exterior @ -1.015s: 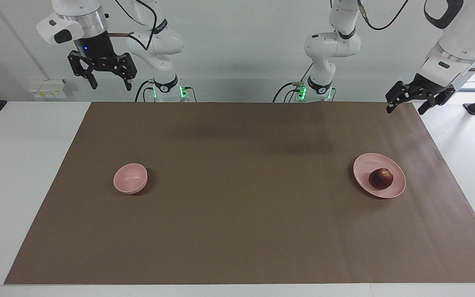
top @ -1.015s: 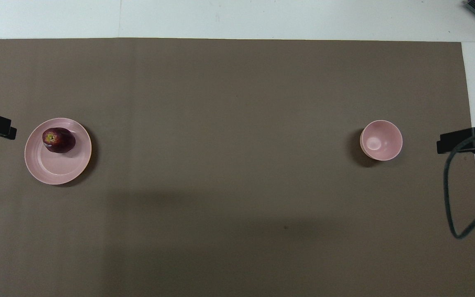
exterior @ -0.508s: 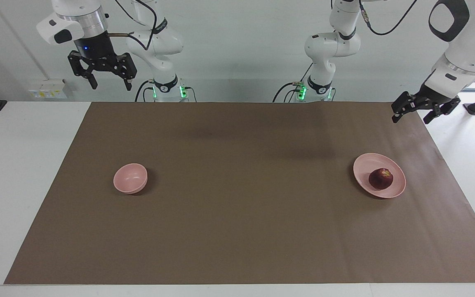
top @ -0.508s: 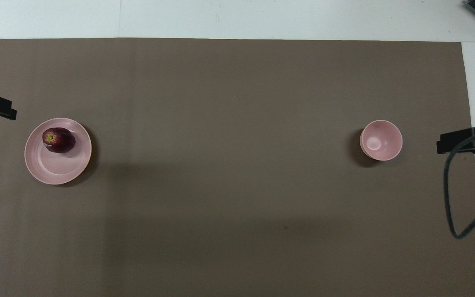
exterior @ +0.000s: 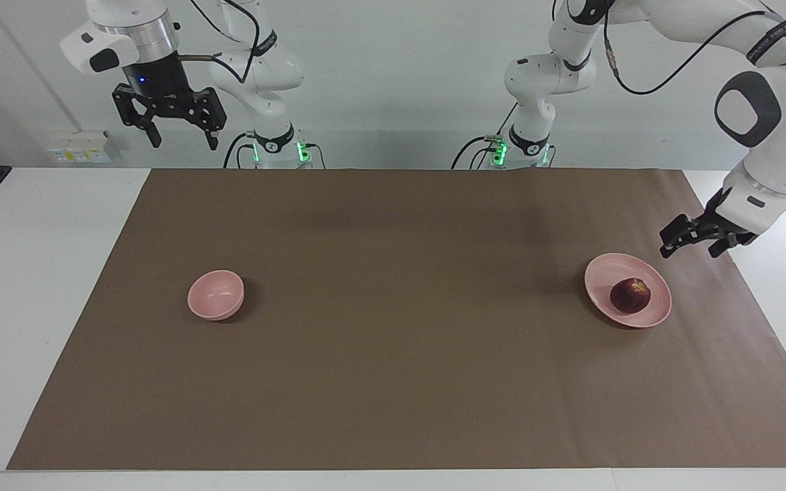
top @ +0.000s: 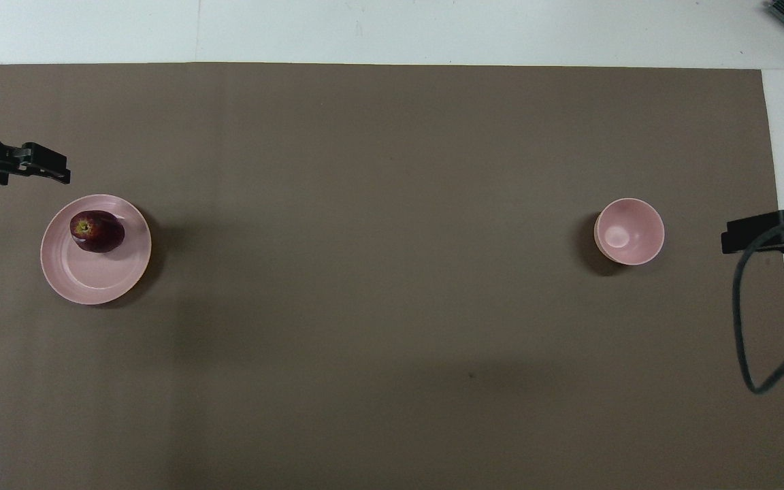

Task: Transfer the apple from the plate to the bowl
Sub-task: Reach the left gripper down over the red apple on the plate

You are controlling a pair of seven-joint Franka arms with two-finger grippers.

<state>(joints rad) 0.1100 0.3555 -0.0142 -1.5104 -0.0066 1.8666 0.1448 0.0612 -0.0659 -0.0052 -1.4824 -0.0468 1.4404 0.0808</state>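
Observation:
The dark red apple (exterior: 630, 295) lies on the wide pink plate (exterior: 609, 274) toward the left arm's end of the brown mat; they also show in the overhead view as apple (top: 97, 231) and plate (top: 96, 278). The small deep pink bowl (exterior: 215, 294) stands empty toward the right arm's end, also seen from overhead (top: 629, 231). My left gripper (exterior: 691, 247) is open and empty, in the air over the mat's edge beside the plate, clear of the apple; its tip shows overhead (top: 52, 169). My right gripper (exterior: 183, 140) is open and waits high up at its own end (top: 732, 241).
The brown mat (exterior: 393, 382) covers most of the white table (exterior: 38, 273). A dark cable (top: 746, 327) hangs at the right arm's end. Both arm bases (exterior: 277, 146) stand at the table's edge.
My left gripper has come down and moved in toward the plate with the apple. The right arm, the apple, the plate and the bowl have not moved.

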